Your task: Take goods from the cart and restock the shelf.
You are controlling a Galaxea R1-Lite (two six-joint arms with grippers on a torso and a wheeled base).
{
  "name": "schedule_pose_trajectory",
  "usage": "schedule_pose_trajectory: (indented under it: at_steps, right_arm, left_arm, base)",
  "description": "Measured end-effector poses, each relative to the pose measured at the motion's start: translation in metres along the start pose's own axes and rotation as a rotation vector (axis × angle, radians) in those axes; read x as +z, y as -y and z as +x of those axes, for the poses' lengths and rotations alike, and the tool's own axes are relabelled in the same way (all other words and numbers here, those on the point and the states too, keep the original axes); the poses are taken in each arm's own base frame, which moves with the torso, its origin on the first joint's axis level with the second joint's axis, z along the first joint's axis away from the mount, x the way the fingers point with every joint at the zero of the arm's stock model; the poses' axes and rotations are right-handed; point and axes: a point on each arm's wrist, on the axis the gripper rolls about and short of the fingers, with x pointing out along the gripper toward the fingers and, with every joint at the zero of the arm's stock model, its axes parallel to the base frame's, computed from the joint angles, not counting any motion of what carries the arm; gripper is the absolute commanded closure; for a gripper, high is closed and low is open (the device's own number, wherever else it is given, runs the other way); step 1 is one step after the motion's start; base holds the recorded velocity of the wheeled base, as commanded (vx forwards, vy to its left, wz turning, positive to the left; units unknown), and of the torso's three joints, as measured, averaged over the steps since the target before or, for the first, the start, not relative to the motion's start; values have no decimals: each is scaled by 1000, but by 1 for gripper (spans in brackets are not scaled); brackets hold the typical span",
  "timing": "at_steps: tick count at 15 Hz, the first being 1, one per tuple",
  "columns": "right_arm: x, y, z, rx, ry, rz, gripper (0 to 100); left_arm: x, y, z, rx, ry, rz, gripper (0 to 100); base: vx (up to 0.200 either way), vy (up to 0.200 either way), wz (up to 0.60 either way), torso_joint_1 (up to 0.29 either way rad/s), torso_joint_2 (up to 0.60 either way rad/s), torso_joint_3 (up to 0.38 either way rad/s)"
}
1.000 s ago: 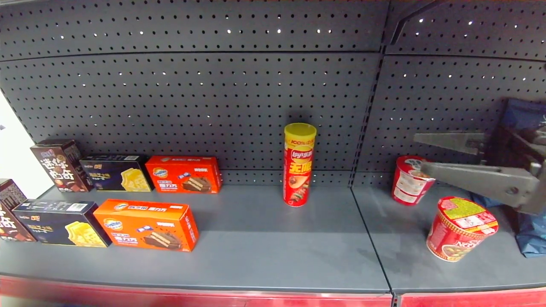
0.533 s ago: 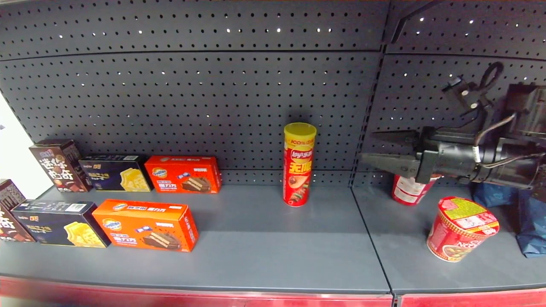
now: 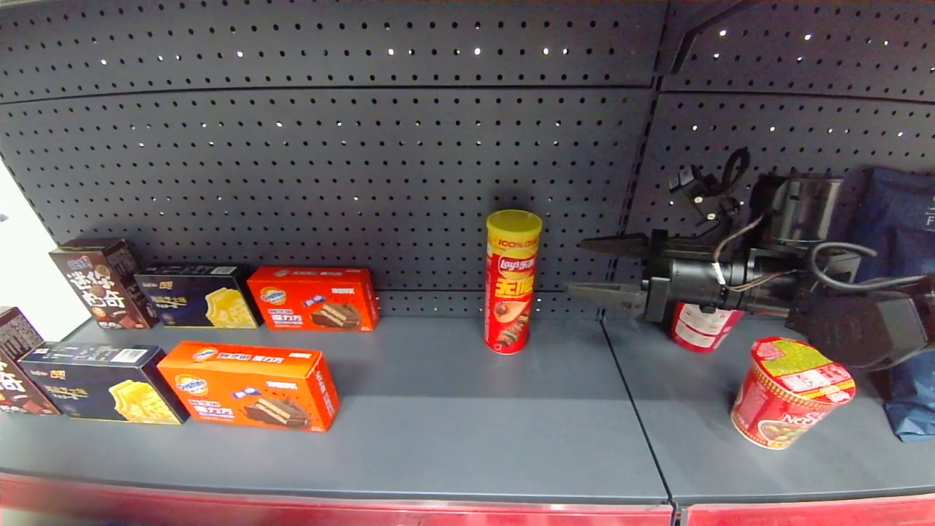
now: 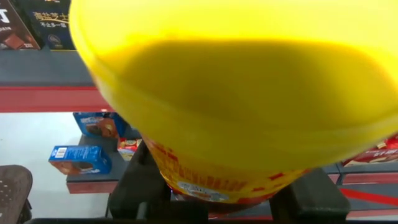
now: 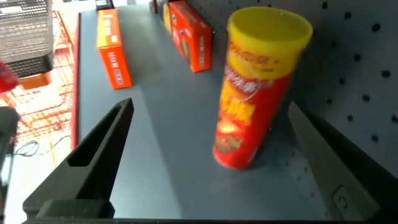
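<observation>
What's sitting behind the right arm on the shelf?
A red noodle cup stands behind the right arm; only its lower part shows, the top is covered. A blue bag shows farther right, partly covered too.

On the shelf board (image 3: 453, 438), upright near the middle and close before the pegboard (image 3: 329, 168), a chip can (image 3: 513, 281); well to its left, two rows of boxes, a rear row (image 3: 219, 296) against the pegboard and a front row (image 3: 182, 383) nearer the edge. Right of the can and apart from it, above the board, the right gripper (image 3: 577, 267), jaws spread toward the can; behind its arm a rear noodle cup (image 3: 694, 332), nearer the edge a front noodle cup (image 3: 789, 391), farthest right the bags (image 3: 902, 219). Between the fingers of the left gripper (image 4: 225, 202), a second can (image 4: 236, 112).
</observation>
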Motion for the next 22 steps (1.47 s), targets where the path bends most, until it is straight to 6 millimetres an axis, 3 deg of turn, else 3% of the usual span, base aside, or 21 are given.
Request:
schedule_pose_trajectory:
  at_steps: [13, 22]
  right_arm:
    - [-40, 45, 58, 30, -8, 11, 0]
    - [-62, 46, 85, 71, -19, 28, 0]
  left_arm:
    - [-5, 0, 1, -23, -12, 1, 100]
    - [-7, 0, 2, -19, -19, 1, 100]
  base:
    - [0, 0, 0, 0, 0, 0]
    - [0, 0, 0, 0, 0, 0]
